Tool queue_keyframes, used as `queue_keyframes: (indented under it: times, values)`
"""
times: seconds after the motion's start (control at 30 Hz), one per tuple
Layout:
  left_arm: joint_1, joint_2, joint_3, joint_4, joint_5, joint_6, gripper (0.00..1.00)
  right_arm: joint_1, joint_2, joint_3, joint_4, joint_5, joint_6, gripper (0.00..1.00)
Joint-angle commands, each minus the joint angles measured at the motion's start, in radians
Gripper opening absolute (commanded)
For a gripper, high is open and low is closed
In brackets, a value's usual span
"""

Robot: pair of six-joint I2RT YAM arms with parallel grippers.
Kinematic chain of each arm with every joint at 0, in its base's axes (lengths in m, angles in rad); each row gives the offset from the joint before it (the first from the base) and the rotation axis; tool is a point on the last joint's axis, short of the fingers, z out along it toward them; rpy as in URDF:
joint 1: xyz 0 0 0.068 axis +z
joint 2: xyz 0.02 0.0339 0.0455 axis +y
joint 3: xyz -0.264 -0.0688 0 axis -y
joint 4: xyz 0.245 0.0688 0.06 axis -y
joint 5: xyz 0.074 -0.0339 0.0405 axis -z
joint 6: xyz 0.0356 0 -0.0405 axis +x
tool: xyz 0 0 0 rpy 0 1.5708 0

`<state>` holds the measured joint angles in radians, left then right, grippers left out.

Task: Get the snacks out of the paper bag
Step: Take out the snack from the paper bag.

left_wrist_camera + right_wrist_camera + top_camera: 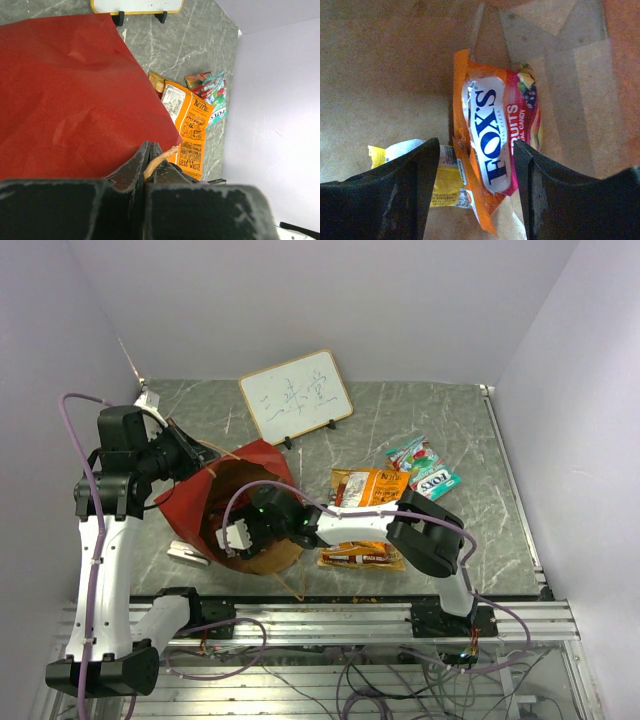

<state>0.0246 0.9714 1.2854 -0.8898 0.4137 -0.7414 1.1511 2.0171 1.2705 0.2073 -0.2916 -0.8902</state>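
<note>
I see the paper bag (262, 458) lying on its side on the left half of the desk (450, 420), with its mouth facing the near edge. My left gripper (150, 147) is clamped together on the bag's thin handle. My right gripper (474, 145) is reaching inside the bag, jaws apart, with an orange FOX'S packet (495, 135) just beyond them and a yellow packet (445, 185) beside it on the brown paper. I cannot tell whether the fingers touch either one. Out on the desk, two orange packets (370, 485) lie near the middle and teal and red packets (425, 468) lie toward the right edge. A white board (296, 395) stands at the far edge.
</note>
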Motion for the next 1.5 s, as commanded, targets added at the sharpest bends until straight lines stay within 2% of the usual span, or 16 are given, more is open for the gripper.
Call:
queue_keyframes:
  times: [0.0, 0.07, 0.2, 0.37, 0.57, 0.6, 0.83, 1.17, 1.47]
  values:
    - [0.003, -0.02, 0.028, -0.023, 0.018, -0.001, 0.07, -0.003, 0.048, 0.03, 0.009, 0.013, -0.003, 0.6]
    - [0.003, -0.022, 0.023, -0.027, 0.019, 0.0, 0.07, -0.003, 0.058, 0.038, 0.007, 0.02, 0.0, 0.59]
    - [0.003, -0.022, 0.018, -0.031, 0.019, -0.002, 0.07, -0.003, 0.071, 0.053, -0.001, 0.031, 0.001, 0.49]
    - [0.003, -0.019, 0.011, -0.018, 0.016, -0.009, 0.07, -0.003, 0.044, 0.074, -0.011, 0.013, 0.058, 0.3]
    - [0.003, -0.027, -0.002, 0.007, 0.012, -0.015, 0.07, -0.003, -0.022, 0.085, -0.039, -0.01, 0.106, 0.02]
    - [0.003, -0.027, -0.004, 0.012, 0.014, -0.018, 0.07, -0.002, -0.032, 0.085, -0.042, -0.002, 0.108, 0.0]
    - [0.003, -0.019, -0.006, 0.033, 0.019, -0.02, 0.07, -0.005, -0.139, 0.04, -0.047, 0.007, 0.14, 0.0]
    - [0.003, 0.002, 0.005, 0.041, 0.02, -0.004, 0.07, -0.007, -0.355, -0.09, -0.05, 0.006, 0.28, 0.0]
    - [0.003, 0.011, 0.007, 0.044, 0.03, 0.005, 0.07, -0.007, -0.553, -0.177, -0.113, 0.019, 0.349, 0.0]
